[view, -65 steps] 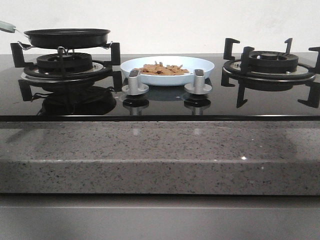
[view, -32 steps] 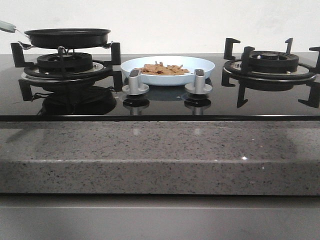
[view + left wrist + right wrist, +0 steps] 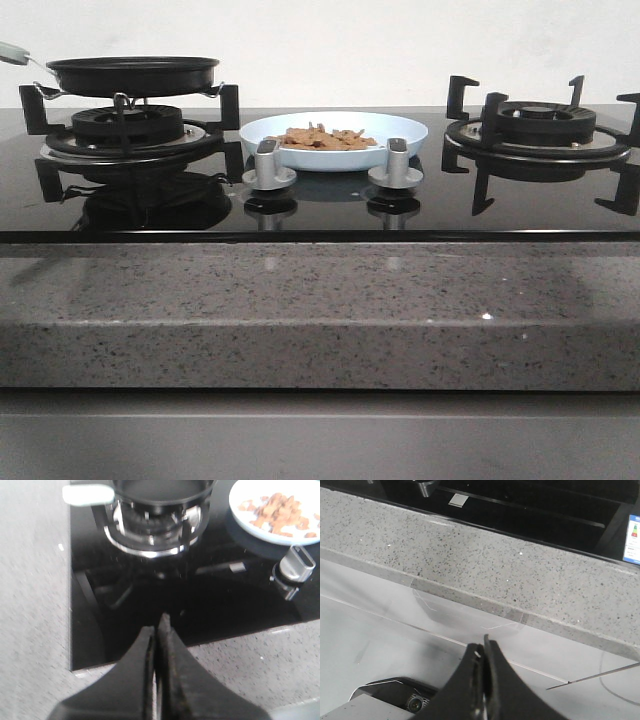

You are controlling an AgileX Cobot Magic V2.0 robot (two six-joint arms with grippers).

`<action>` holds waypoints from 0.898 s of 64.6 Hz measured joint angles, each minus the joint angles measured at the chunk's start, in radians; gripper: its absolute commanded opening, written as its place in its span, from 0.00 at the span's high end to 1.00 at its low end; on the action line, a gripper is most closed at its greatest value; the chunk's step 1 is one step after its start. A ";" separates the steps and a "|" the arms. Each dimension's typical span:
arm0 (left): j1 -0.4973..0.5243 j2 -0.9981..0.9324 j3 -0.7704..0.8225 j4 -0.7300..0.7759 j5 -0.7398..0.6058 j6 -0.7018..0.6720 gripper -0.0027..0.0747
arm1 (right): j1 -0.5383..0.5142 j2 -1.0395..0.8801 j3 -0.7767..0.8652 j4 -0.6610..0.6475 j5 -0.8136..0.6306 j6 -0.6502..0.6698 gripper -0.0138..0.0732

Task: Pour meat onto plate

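Meat point(image 3: 325, 138) sits heaped in the plate point(image 3: 405, 131), which rests on the black glass hob between the two burners, just behind the two silver knobs point(image 3: 269, 166). In the left wrist view the same heap point(image 3: 280, 513) shows on the pale blue plate point(image 3: 245, 519), next to the left burner.

Frying pan point(image 3: 132, 73) is on the left burner grate point(image 3: 130, 128), level, pale handle point(image 3: 14, 52) sticking out to the left. From the left wrist view the pan's inside point(image 3: 160, 489) looks bare (only part of it in frame, so not certain).

Left claw point(image 3: 158, 630) is clenched on nothing, tips pressed together, hanging over the front edge of the hob where glass meets the speckled desk point(image 3: 240, 665). It is near the pan but clear of handle point(image 3: 87, 494). Right claw point(image 3: 481, 652) is also clenched with nothing in it, low in front of the desk edge point(image 3: 520, 585), well away from hob and plate. Neither arm shows in the front view.

Judgement: pour looks done, since meat is on the plate and pan is set down on its burner. Step in hand reads as retreat or rest. Next move calls for little: keep both arms clear of the pan handle and the plate so nothing gets knocked.
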 measured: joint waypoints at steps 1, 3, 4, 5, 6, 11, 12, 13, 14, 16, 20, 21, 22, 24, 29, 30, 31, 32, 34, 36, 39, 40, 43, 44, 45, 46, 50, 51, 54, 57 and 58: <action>0.000 -0.023 0.009 0.004 -0.011 0.000 0.99 | 0.000 0.000 0.000 0.000 0.002 0.000 0.92; 0.000 -0.055 0.029 0.009 -0.031 0.000 0.99 | 0.000 0.000 0.000 0.000 0.002 0.000 0.92; 0.000 -0.071 0.046 0.011 -0.041 0.000 0.99 | 0.000 0.000 0.000 0.000 0.002 0.000 0.92; 0.000 -0.089 0.058 0.013 -0.054 -0.002 0.99 | 0.000 0.000 0.000 0.000 0.002 0.000 0.92; 0.000 -0.108 0.069 0.013 -0.061 -0.002 0.99 | 0.000 0.000 0.000 0.000 0.002 0.000 0.92; 0.000 -0.213 0.137 0.018 -0.091 -0.029 0.99 | 0.000 0.000 0.000 0.000 0.002 0.000 0.92; 0.002 -0.228 0.149 0.020 -0.096 -0.033 0.99 | 0.000 0.000 0.000 0.000 0.002 0.000 0.92; 0.002 -0.243 0.162 0.020 -0.099 -0.040 0.99 | 0.000 0.000 0.000 0.000 0.002 0.000 0.92; 0.004 -0.257 0.181 0.021 -0.104 -0.044 0.99 | 0.000 0.000 0.000 0.000 0.002 0.002 0.92; 0.006 -0.291 0.213 0.021 -0.116 -0.054 0.99 | 0.000 0.000 0.000 0.000 0.002 0.002 0.92; 0.010 -0.343 0.274 0.022 -0.152 -0.071 0.99 | 0.000 0.000 0.000 0.000 0.002 0.002 0.92; 0.010 -0.358 0.289 0.022 -0.162 -0.076 0.99 | 0.000 0.000 0.000 0.000 0.002 0.002 0.92; 0.010 -0.368 0.303 0.024 -0.173 -0.080 0.99 | 0.000 0.000 0.000 0.000 0.002 0.002 0.92; 0.010 -0.386 0.333 0.023 -0.197 -0.090 0.99 | 0.000 0.000 0.000 0.000 0.002 0.002 0.92; 0.010 -0.440 0.416 0.050 -0.267 -0.135 0.99 | 0.000 0.000 0.000 0.000 0.002 0.002 0.92; 0.010 -0.451 0.431 0.062 -0.278 -0.150 0.99 | 0.000 0.000 0.000 0.000 0.002 0.002 0.92; 0.010 -0.462 0.445 0.075 -0.289 -0.168 0.99 | 0.000 0.000 0.000 0.000 0.002 0.002 0.92; 0.010 -0.480 0.466 0.097 -0.303 -0.199 0.99 | 0.000 0.000 0.000 0.000 0.002 0.002 0.92; 0.010 -0.502 0.499 0.130 -0.324 -0.260 0.99 | 0.000 0.000 0.000 0.000 0.002 0.002 0.92; 0.010 -0.525 0.524 0.162 -0.339 -0.302 0.99 | 0.000 0.000 0.000 0.000 0.002 0.002 0.92; 0.012 -0.563 0.567 0.206 -0.370 -0.355 0.99 | 0.000 0.000 0.000 0.000 0.002 0.002 0.92; 0.014 -0.571 0.579 0.213 -0.379 -0.365 0.99 | 0.000 0.000 0.000 0.000 0.002 0.002 0.92; 0.021 -0.591 0.621 0.226 -0.421 -0.388 0.99 | 0.000 0.000 0.000 0.000 0.002 0.002 0.92; 0.021 -0.597 0.634 0.228 -0.434 -0.393 0.99 | 0.000 0.000 0.000 0.000 0.002 0.002 0.92; 0.026 -0.602 0.646 0.231 -0.449 -0.395 0.99 | 0.000 0.000 0.000 0.000 0.002 0.002 0.92; 0.029 -0.609 0.664 0.233 -0.472 -0.400 0.99 | 0.000 0.000 0.000 0.000 0.002 0.002 0.92; 0.035 -0.629 0.710 0.237 -0.537 -0.407 0.99 | 0.000 0.000 0.000 0.000 0.002 0.002 0.92; 0.038 -0.634 0.722 0.239 -0.553 -0.409 0.99 | 0.000 0.000 0.000 0.000 0.002 0.002 0.92; 0.040 -0.649 0.758 0.239 -0.606 -0.412 0.99 | 0.000 0.000 0.000 0.000 0.002 0.002 0.92; 0.040 -0.655 0.788 0.240 -0.655 -0.413 0.99 | 0.000 0.000 0.000 0.000 0.002 0.002 0.92; 0.040 -0.655 0.797 0.238 -0.674 -0.413 0.99 | 0.000 0.000 0.000 0.000 0.002 0.002 0.92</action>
